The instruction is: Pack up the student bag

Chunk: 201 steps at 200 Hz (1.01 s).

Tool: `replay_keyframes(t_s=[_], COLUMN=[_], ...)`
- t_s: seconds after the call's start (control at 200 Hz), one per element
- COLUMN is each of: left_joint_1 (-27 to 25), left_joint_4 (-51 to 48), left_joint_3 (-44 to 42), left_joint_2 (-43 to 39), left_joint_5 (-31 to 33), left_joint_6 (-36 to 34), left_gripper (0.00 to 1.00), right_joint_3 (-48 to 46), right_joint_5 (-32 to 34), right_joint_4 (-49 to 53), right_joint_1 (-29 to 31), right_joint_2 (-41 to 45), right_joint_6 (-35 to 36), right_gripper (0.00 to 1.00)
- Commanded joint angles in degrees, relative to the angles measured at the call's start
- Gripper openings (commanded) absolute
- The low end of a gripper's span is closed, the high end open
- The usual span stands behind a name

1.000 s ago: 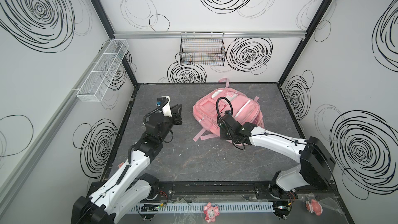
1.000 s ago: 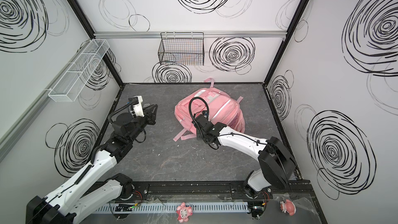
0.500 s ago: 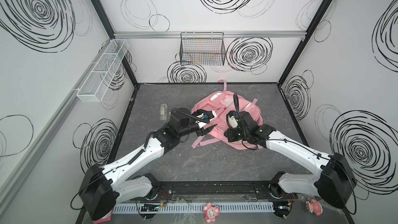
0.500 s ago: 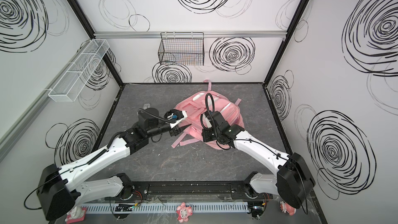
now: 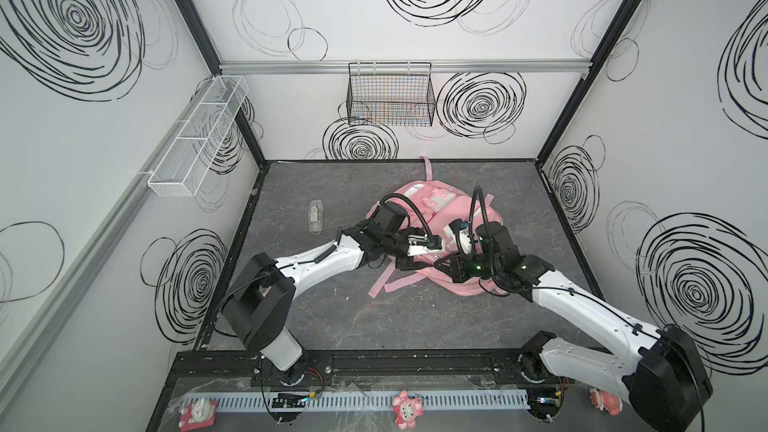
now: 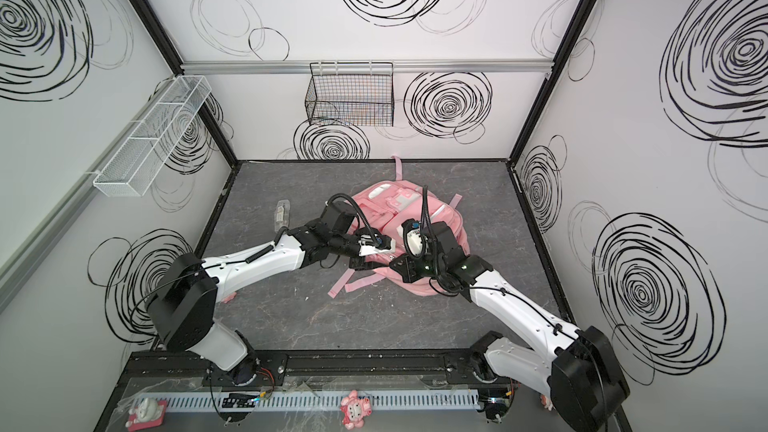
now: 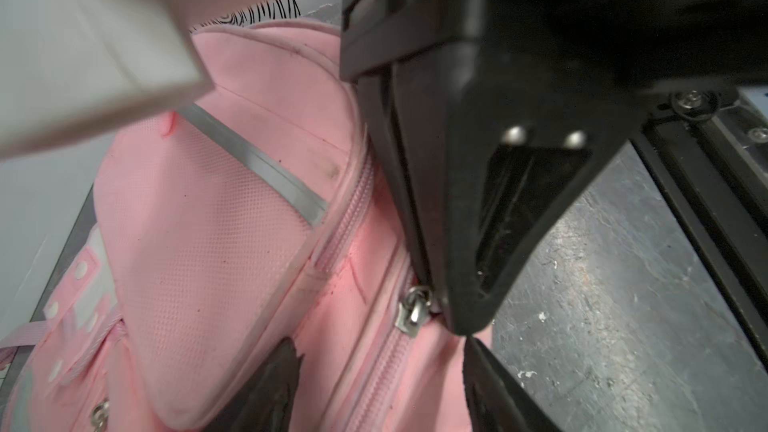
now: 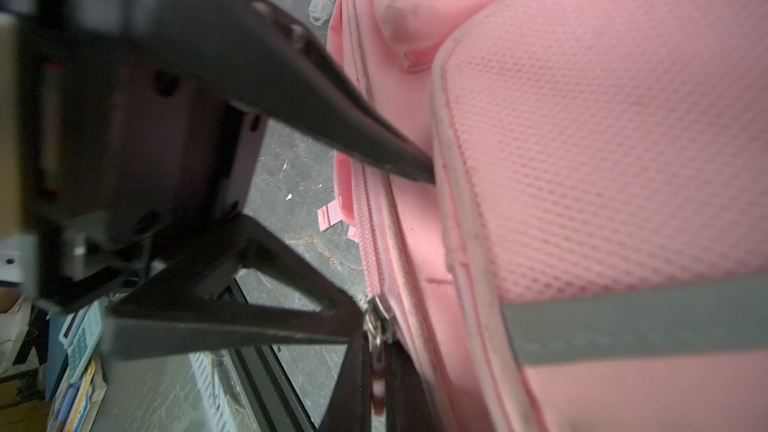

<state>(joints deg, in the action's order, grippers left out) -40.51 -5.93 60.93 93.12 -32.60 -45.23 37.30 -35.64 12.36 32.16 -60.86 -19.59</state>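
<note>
large pink fabric student bag point(image 5: 459, 211) lies flat, just right of centre on the dark grey tabletop point(image 5: 374, 326) in both top views. right gripper point(image 8: 377, 361) – jaws closed on its small metal zipper pull point(image 7: 411, 313). left gripper point(image 7: 380, 347) – jaws apart, empty, just beside it.

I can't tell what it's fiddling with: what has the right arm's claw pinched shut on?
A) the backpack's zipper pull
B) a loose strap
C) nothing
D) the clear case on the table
A: the left wrist view shows the right gripper closed, tips on the metal zipper pull of the pink backpack.
</note>
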Motion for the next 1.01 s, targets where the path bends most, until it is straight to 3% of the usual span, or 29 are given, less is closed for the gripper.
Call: replay_keyframes(t_s=[0.0, 0.095, 0.185, 0.255, 0.335, 0.505, 0.62, 0.8, 1.0], left_joint_1=[-0.32, -0.27, -0.18, -0.01, 0.08, 0.26, 0.41, 2.63, 5.46], left_joint_4=[1.23, 0.18, -0.48, 0.2, 0.93, 2.39, 5.04, 9.04, 11.85], left_joint_3=[1.39, 1.86, 2.05, 1.57, 0.96, 0.13, -1.64, -3.59, -4.81], left_joint_2=[1.64, 2.62, 3.03, 2.79, 2.26, 1.41, 0.92, -0.17, -1.8], left_joint_5=[0.49, 2.06, 3.1, 3.42, 2.08, -1.93, 1.45, 7.51, 7.61], left_joint_6=[-1.86, -3.23, -3.21, -2.78, -2.52, -1.66, -1.88, -0.69, -0.01], left_gripper=[0.63, 0.56, 0.17, 0.13, 0.0, 0.0, 0.0, 0.0, 0.0], right_joint_3=[0.66, 1.29, 2.04, 2.31, 2.01, 0.32, 0.83, 3.76, 5.05], right_joint_5=[-8.94, -8.07, -5.16, -2.67, 0.77, 3.02, 5.63, 8.31, 11.06], right_joint_4=[-8.48, -7.2, -5.31, -4.19, -4.13, -9.07, -8.53, 4.94, 18.47], right_joint_1=[0.27, 0.16, 0.21, 0.06, -0.23, -0.9, -1.09, -3.03, -4.29], right_joint_2=[3.0, 3.28, 3.29, 3.2, 3.12, 3.29, 3.88, 4.28, 5.84], right_joint_6=[2.68, 3.82, 4.81, 5.39, 4.83, 0.39, -2.22, -2.71, 1.34], right_gripper=[0.0, 0.0, 0.0, 0.0, 0.0, 0.01, 0.0, 0.0, 0.0])
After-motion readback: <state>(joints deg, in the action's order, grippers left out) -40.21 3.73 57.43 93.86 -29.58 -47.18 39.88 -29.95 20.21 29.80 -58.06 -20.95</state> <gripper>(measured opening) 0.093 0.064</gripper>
